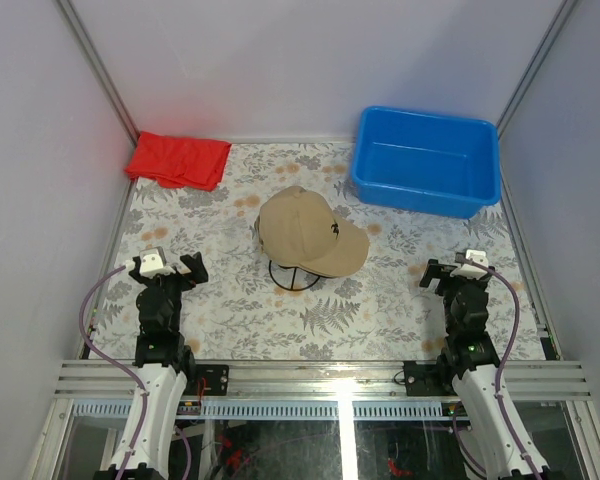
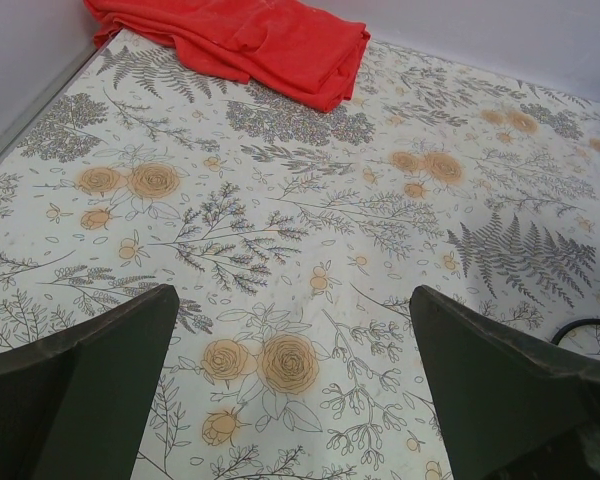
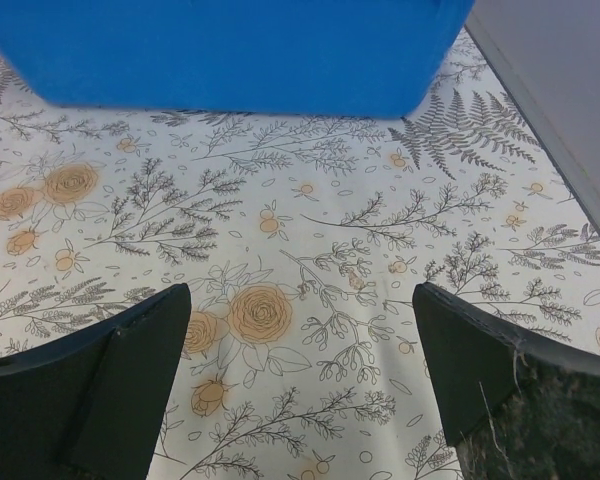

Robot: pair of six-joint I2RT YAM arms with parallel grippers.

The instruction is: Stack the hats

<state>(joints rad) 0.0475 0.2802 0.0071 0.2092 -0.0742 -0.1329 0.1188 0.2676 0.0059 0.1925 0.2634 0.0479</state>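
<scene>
A tan hat [image 1: 305, 233] rests on a black wire stand [image 1: 292, 278] in the middle of the floral table, its brim pointing to the right. I cannot tell whether more hats lie under it. My left gripper [image 1: 168, 263] hovers at the near left, well left of the hat, open and empty. In the left wrist view its gripper [image 2: 292, 292] shows only floral cloth between the dark fingers [image 2: 90, 380]. My right gripper [image 1: 457, 266] is at the near right, apart from the hat, open and empty. The right wrist view of that gripper [image 3: 302, 290] also shows bare cloth.
A red folded cloth [image 1: 179, 159] [image 2: 245, 40] lies in the far left corner, also seen ahead of the left gripper. A blue plastic bin [image 1: 426, 160] stands at the far right, close ahead of the right gripper [image 3: 240, 50]. Grey walls enclose the table.
</scene>
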